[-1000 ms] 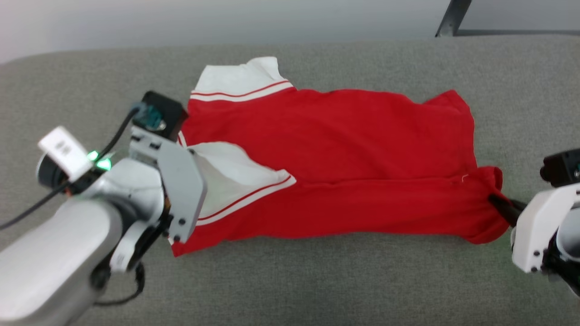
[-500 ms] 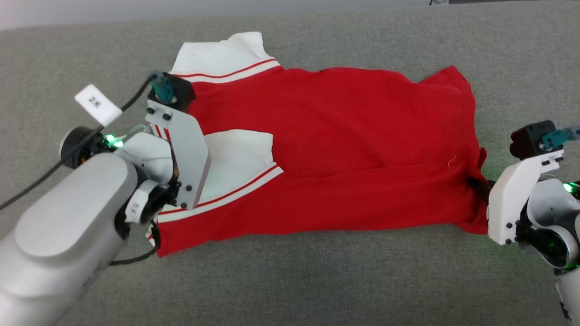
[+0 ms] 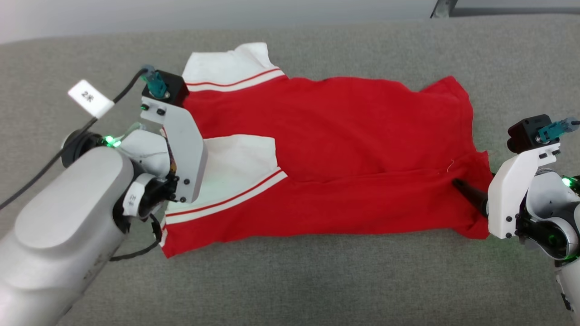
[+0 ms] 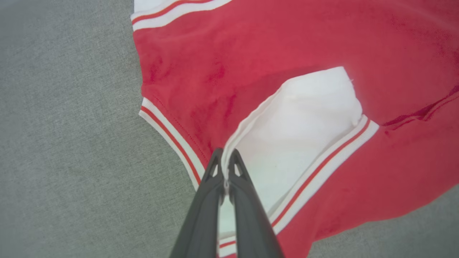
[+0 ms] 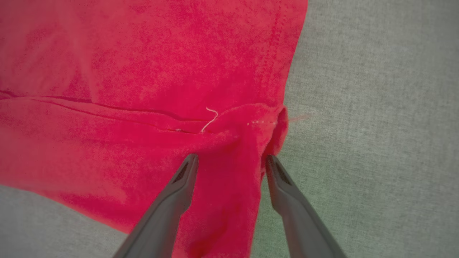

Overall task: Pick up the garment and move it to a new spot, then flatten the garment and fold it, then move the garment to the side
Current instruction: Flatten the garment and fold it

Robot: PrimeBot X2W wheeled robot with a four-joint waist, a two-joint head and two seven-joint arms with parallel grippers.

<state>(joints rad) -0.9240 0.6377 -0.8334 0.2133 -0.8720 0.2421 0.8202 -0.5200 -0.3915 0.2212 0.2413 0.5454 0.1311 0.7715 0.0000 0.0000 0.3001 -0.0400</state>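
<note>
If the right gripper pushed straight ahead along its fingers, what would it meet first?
The garment: the right gripper stands open astride its bunched red hem corner, which lies directly ahead; depth is unclear.

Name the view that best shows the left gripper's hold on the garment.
Left wrist view: the left gripper is shut on the garment's white sleeve edge. Head view: its wrist mount hides the fingers; the right wrist view faces the hem.

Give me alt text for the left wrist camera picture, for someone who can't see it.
The left gripper is pinched shut on the white edge of a sleeve of the red garment. The garment lies on a grey fabric surface, with white-and-red striped trim running just beside the gripper.
</note>
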